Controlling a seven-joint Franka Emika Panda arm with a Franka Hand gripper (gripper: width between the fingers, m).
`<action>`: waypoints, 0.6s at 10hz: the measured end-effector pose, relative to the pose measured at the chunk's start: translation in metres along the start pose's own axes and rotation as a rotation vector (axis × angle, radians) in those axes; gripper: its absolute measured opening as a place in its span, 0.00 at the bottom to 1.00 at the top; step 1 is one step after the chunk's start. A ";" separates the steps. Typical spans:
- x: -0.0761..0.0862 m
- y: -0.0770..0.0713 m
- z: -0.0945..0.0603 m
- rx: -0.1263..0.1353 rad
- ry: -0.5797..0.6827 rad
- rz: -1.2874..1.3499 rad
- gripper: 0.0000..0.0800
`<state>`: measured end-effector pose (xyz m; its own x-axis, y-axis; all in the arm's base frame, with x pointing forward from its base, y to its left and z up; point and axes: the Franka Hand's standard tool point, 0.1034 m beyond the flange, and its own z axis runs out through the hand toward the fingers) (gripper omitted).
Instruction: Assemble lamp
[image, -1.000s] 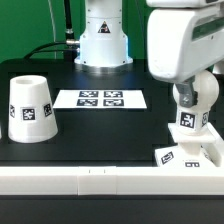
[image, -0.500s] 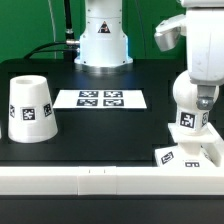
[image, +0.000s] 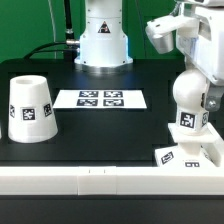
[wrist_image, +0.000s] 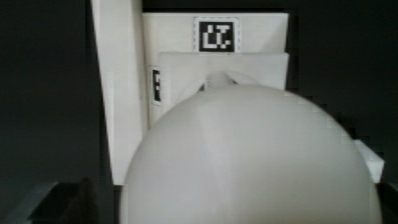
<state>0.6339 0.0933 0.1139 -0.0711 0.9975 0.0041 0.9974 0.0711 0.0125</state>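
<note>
The white bulb (image: 187, 97) stands upright on the flat square base (image: 190, 153) at the exterior view's right, its neck tag facing the camera. My gripper (image: 201, 82) is right over the bulb's round head, under the white wrist. In the wrist view the bulb head (wrist_image: 240, 150) fills most of the picture, with the base (wrist_image: 214, 55) and its tag beyond it. The fingers are open. The cup-like shade (image: 29, 108) stands mouth down at the exterior view's left, apart from the arm.
The marker board (image: 100, 98) lies flat in the middle of the black table. The robot's white pedestal (image: 103, 35) stands behind it. A white rail (image: 90, 180) runs along the table's front edge.
The wrist above the bulb has turned in place. The bulb, base and shade have not moved.
</note>
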 end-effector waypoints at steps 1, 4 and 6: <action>-0.002 0.000 0.000 0.001 0.000 -0.048 0.87; -0.007 -0.001 0.002 0.003 -0.014 -0.141 0.84; -0.008 -0.001 0.002 0.003 -0.014 -0.137 0.72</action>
<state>0.6339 0.0856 0.1116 -0.2066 0.9784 -0.0111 0.9784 0.2067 0.0087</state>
